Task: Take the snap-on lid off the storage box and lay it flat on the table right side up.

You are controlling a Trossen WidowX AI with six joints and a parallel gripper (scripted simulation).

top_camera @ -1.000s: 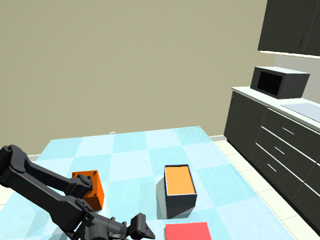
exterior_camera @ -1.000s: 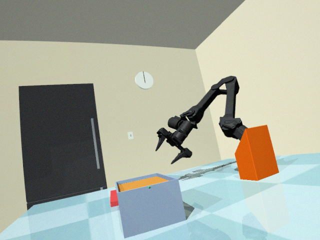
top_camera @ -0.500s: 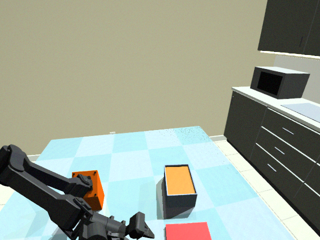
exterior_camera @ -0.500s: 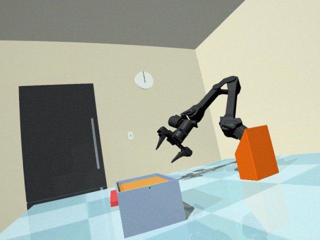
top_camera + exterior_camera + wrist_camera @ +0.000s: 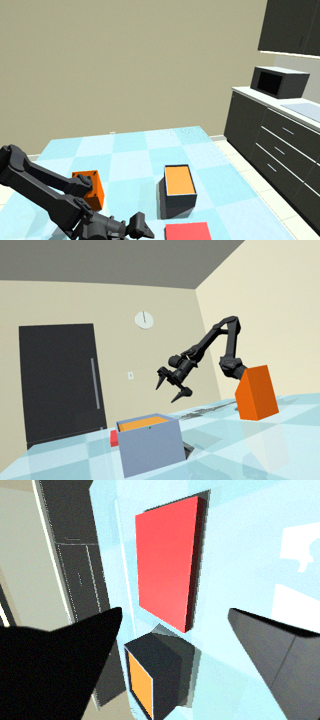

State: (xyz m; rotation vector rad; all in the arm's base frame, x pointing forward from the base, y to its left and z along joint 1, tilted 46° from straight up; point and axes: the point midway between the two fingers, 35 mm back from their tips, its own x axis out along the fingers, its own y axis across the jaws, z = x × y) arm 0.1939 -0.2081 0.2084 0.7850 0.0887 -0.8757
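The storage box [image 5: 180, 200] [image 5: 151, 449] [image 5: 162, 655] stands upright and uncovered, with blue-grey walls that look dark in the shade and a flat orange surface inside, just below its rim. The red lid [image 5: 188, 231] [image 5: 113, 438] [image 5: 167, 562] lies flat on the table beside the box, apart from it, with its smooth closed face up. Its near part is cut off in the top view, and the box hides most of it in the exterior view. My gripper [image 5: 164, 395] [image 5: 175, 612] is wide open and empty, raised well above the table, clear of the lid and box.
An orange block [image 5: 99, 197] [image 5: 261, 395] with a sloped face stands by the arm, left of the box in the top view. The checkered blue table [image 5: 129, 165] ends at the back and right. Dark cabinets [image 5: 245, 124] with a microwave [image 5: 292, 85] stand beyond its right edge.
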